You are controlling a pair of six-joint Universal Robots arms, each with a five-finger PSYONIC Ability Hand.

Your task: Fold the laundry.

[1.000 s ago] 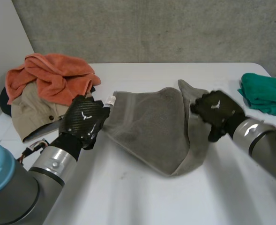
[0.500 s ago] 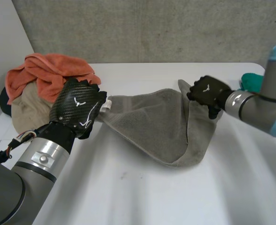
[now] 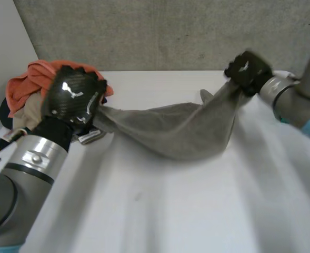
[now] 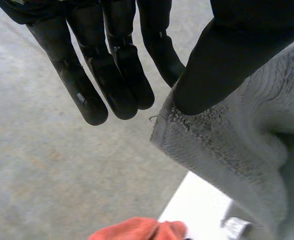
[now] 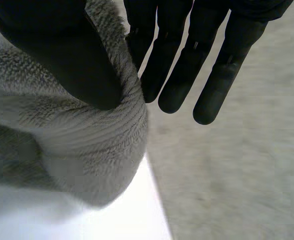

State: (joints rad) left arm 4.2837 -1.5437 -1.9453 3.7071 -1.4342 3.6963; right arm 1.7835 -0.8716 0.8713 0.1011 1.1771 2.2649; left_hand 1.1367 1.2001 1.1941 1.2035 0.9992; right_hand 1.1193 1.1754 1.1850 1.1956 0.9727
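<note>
Two arms reach over the white table (image 3: 160, 211). Nearest, at the lower left of the head view, the left arm rises to the left hand (image 3: 73, 100), left of centre. Its thumb (image 4: 221, 55) presses a hemmed corner of the grey towel (image 3: 170, 132) against the side of its straight fingers (image 4: 117, 75), so this hand is clamped on that corner. A small pale piece of other cloth lies on the table below.

From there the towel runs across the middle of the frame as a sagging band. Its low belly appears to rest on the table right of centre, and it then climbs to the right hand (image 3: 247, 69) at the upper right. In the right wrist view the thumb again pins a bunched fold of towel against straight fingers, a pinch on the towel's other end. Both ends are held up off the table.

Farther back, at the upper left behind the left hand, lies a pile with an orange cloth (image 3: 26, 87) on top and a beige cloth (image 3: 19, 117) beneath it. A grey wall (image 3: 160, 31) closes the far side.
</note>
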